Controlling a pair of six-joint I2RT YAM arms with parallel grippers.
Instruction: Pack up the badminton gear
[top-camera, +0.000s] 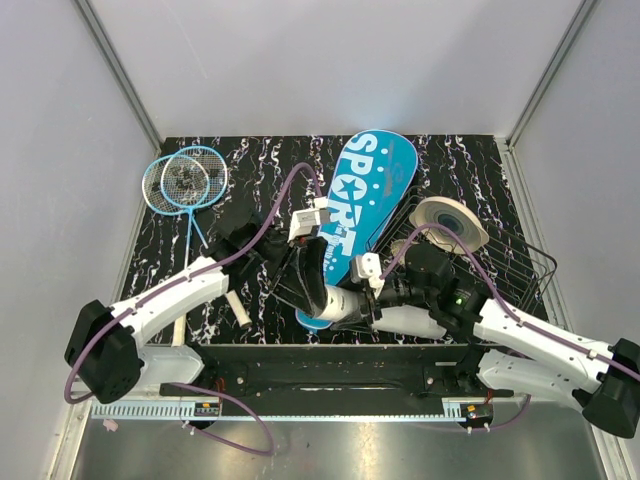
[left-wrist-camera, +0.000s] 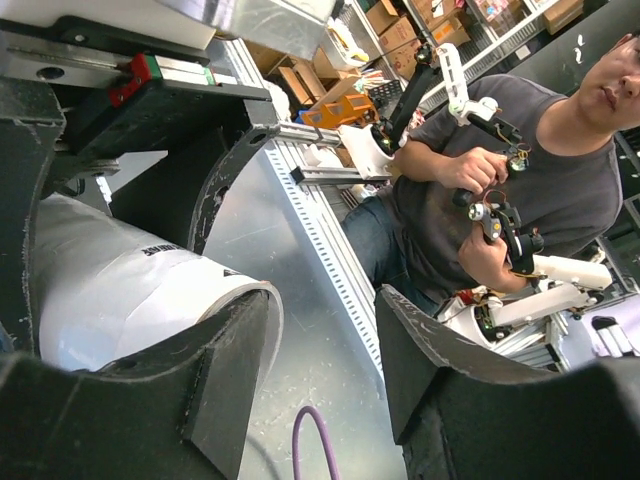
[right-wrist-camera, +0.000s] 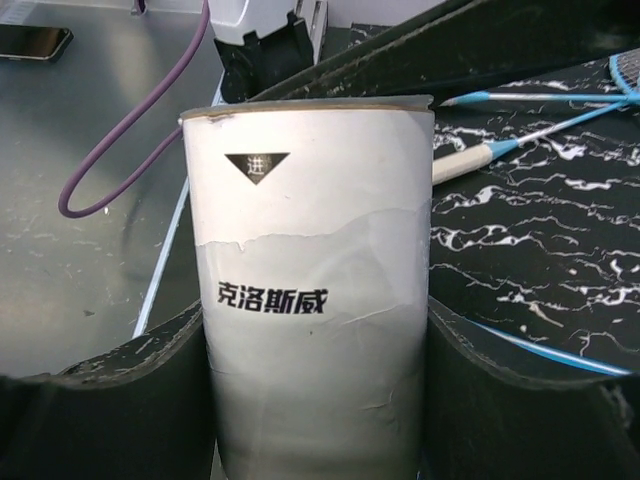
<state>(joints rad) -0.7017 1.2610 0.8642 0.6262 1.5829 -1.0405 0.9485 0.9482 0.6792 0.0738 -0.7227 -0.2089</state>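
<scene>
White tube (right-wrist-camera: 315, 240) is gripped by the right end effector (right-wrist-camera: 315, 318), fingers closed on both sides of it, printed black characters facing the wrist camera. In the top view the tube (top-camera: 345, 304) is held above the near-centre of the surface (top-camera: 270, 165), over the lower tip of the blue SPORT cover (top-camera: 360, 200). Left end effector (left-wrist-camera: 318, 300) is seen with fingers spread and nothing between them; the tube's end (left-wrist-camera: 150, 290) is seen just beside and behind one finger, contact cannot be told. Two light-blue rackets (top-camera: 185, 180) are laid overlapped at far left, handles pointing toward the near edge. Black wire basket (top-camera: 510, 265) is placed at right, with a woven disc (top-camera: 448, 222) on its far rim.
</scene>
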